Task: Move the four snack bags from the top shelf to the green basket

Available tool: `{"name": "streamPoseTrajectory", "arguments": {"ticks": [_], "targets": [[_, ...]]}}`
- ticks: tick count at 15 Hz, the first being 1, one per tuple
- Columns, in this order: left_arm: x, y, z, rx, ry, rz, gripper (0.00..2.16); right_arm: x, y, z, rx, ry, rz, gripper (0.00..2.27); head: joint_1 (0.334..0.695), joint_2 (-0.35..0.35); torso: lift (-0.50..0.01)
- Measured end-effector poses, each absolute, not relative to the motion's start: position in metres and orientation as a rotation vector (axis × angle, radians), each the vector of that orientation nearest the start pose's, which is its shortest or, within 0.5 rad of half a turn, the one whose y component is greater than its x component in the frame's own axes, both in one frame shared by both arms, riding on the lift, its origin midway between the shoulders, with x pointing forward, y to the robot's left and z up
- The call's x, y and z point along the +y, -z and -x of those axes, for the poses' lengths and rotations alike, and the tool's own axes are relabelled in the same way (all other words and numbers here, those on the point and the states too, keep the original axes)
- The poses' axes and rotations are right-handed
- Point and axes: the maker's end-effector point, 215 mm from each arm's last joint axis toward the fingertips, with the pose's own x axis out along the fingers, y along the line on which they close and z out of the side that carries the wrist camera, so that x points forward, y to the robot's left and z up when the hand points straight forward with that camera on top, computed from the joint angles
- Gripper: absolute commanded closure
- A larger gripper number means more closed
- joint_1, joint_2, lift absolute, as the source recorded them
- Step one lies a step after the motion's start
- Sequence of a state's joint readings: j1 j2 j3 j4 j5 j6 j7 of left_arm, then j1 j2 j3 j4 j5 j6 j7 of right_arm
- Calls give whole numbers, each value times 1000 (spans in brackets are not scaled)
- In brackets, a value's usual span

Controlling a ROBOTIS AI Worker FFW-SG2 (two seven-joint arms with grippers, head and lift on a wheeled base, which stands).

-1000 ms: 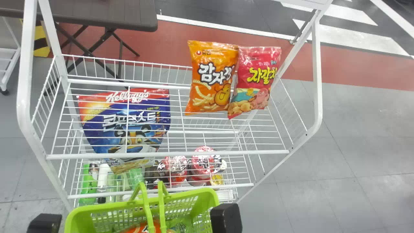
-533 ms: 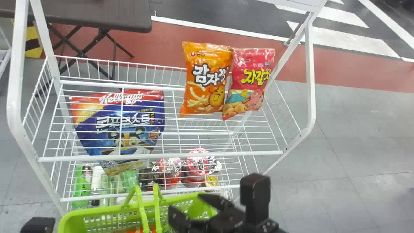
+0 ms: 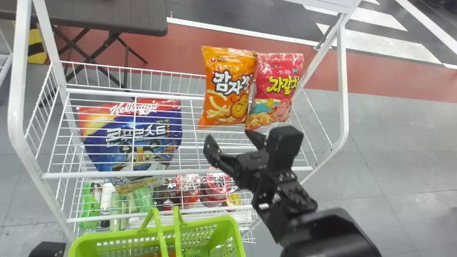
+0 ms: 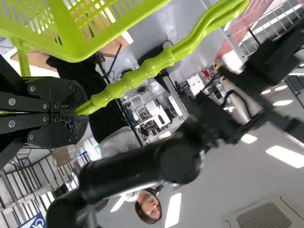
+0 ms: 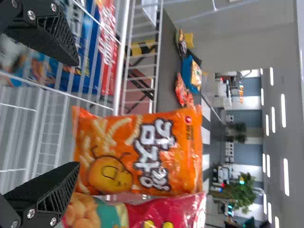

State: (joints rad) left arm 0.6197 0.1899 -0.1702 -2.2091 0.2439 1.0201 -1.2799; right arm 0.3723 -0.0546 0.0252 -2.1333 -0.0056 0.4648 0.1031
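Note:
The orange snack bag (image 3: 228,87) and the pink snack bag (image 3: 276,89) stand side by side on the top shelf (image 3: 178,173). My right gripper (image 3: 229,137) is open just in front of their lower ends. In the right wrist view, the orange bag (image 5: 137,154) faces the open right gripper (image 5: 76,115), the pink bag (image 5: 164,211) beside it. The green basket (image 3: 200,235) is below the shelf front, with orange and green packaging partly visible inside. My left gripper (image 3: 48,250) is at the bottom left; in the left wrist view, the left gripper (image 4: 78,111) is shut on the basket handle (image 4: 137,73).
A blue and red cereal bag (image 3: 139,142) shows behind the shelf wires at left. Bottles (image 3: 107,200) and cup noodles (image 3: 217,185) stand on a lower level. White rack posts (image 3: 342,89) flank the shelf; a dark table (image 3: 107,18) is behind.
The right arm has come in from the bottom edge, risen past the basket and over the shelf front toward the bags. The rack view shifted slightly left at first. Both bags remain standing.

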Motion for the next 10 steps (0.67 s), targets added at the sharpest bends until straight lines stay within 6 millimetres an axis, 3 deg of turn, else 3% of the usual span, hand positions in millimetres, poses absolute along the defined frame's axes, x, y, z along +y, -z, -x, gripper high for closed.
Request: {"name": "streamPoseTrajectory", "arguments": {"ticks": [3,10], "targets": [[-20,393,-127,901,1480,726,2081,-212,366,-517,249,-51,68,66,695,-350,0],[-18,393,-129,903,1478,726,2081,-229,380,-567,269,25,105,130,695,-350,0]]}}
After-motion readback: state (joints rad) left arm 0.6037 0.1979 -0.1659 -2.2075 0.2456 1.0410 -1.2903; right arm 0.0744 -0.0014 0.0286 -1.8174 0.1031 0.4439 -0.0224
